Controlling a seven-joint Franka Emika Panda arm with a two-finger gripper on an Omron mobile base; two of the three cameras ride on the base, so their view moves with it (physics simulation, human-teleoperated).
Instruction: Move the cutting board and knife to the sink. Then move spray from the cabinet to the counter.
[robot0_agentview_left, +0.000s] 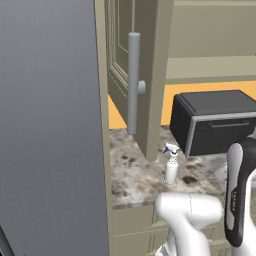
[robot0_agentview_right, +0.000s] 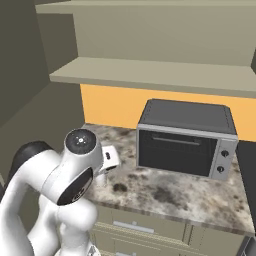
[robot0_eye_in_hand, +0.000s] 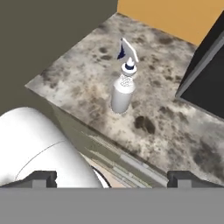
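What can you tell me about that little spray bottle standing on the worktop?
The spray is a small white bottle, plastic by its look, with a narrow neck and a white-and-blue trigger nozzle on top. It stands upright on the speckled marble-look counter, near its front edge, between the open cabinet door and the dark toaster oven, touching neither. Nothing holds it; only its base meets the counter.
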